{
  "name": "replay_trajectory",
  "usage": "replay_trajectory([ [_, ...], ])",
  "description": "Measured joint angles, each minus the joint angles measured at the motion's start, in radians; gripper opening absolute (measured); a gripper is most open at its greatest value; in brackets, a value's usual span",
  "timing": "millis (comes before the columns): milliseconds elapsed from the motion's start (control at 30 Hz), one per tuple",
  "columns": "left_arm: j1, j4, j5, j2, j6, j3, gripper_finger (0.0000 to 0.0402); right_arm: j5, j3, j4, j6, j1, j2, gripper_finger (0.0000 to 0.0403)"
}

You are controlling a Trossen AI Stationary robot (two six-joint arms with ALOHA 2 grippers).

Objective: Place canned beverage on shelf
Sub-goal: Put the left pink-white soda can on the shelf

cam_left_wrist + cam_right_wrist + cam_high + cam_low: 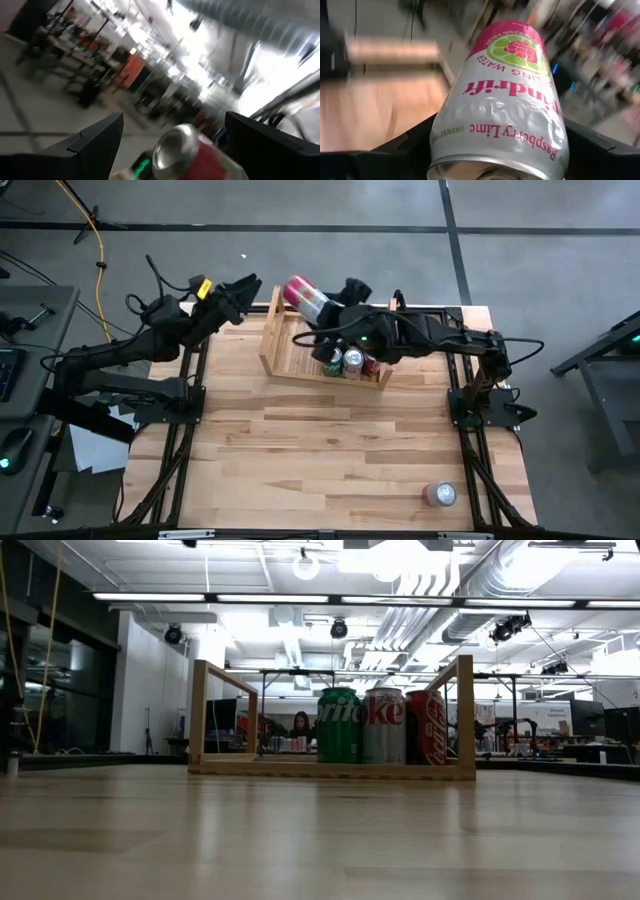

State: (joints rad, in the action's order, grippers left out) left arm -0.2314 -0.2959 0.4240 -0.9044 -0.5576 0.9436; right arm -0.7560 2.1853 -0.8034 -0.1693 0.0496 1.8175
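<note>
The right pincer (pixel 318 308) grips a raspberry-lime can (pixel 304 296) above the shelf (pixel 283 352).

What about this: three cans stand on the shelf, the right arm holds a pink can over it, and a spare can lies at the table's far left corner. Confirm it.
Wrong in one respect. The spare can sits near the table's front right corner, not the far left, as the high view shows. The rest holds: three cans stand on the shelf, and the right gripper holds the pink can over it.
</note>
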Motion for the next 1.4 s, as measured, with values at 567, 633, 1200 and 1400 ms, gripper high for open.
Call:
replay_trajectory([
  [567,0.054,0.526,0.143,0.014,0.325,-0.001,0.034,0.538,-0.041,-0.526,0.329,0.011,0.003,0.0297],
  [633,0.045,0.636,0.254,0.013,0.285,-0.001,0.0339,0.516,-0.041,-0.548,0.337,0.026,0.002,0.0297],
  [1200,-0.125,1.237,0.251,-0.075,-0.076,-0.019,0.0015,0.489,-0.041,-0.617,0.346,0.049,0.002,0.0297],
  [1400,-0.142,1.174,0.125,-0.154,-0.093,-0.098,0.0002,0.489,-0.041,-0.615,0.344,0.049,0.002,0.0297],
])
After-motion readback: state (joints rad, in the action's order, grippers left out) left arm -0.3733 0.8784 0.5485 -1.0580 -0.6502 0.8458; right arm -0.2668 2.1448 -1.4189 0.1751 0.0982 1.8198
